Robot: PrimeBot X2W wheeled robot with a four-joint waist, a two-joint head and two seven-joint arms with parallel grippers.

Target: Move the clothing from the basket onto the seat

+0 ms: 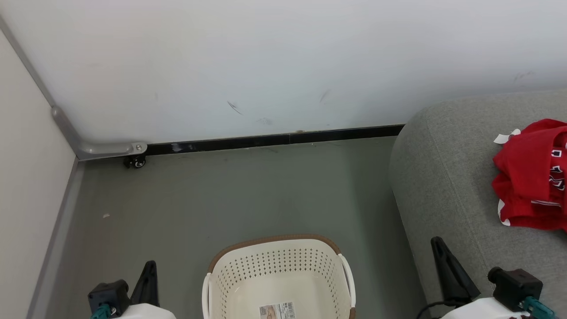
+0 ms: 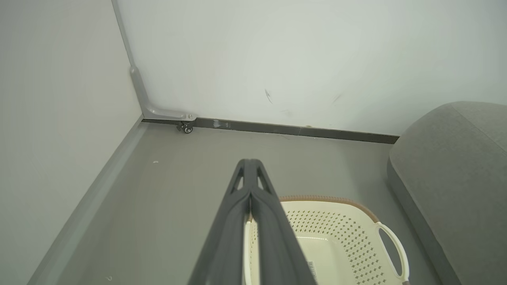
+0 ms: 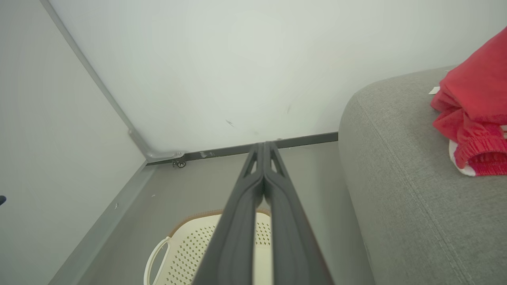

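At the left, the left gripper (image 1: 149, 277) hangs over bare grey floor (image 1: 248, 195), its two dark fingers pressed together on nothing. Just to its right stands the laundry basket (image 1: 274, 239). The part of the basket's floor in view carries only a barcode sticker (image 1: 277, 310), and its near end is cut off by the frame. Right of the basket, the right gripper (image 1: 445, 261) is likewise closed and empty, poised at the rounded front edge of the grey seat (image 1: 443, 177). The red clothing (image 1: 531, 177) lies in a crumpled heap on the seat cushion, ahead and to the right of that gripper and well apart from the basket. The heap appears to run to the right, though its right side passes out of frame. The right arm is plainly the nearer. The cushion is open around the heap, and the floor is open to the wall. The transfer looks not yet begun, unless something lies in the basket's hidden end.
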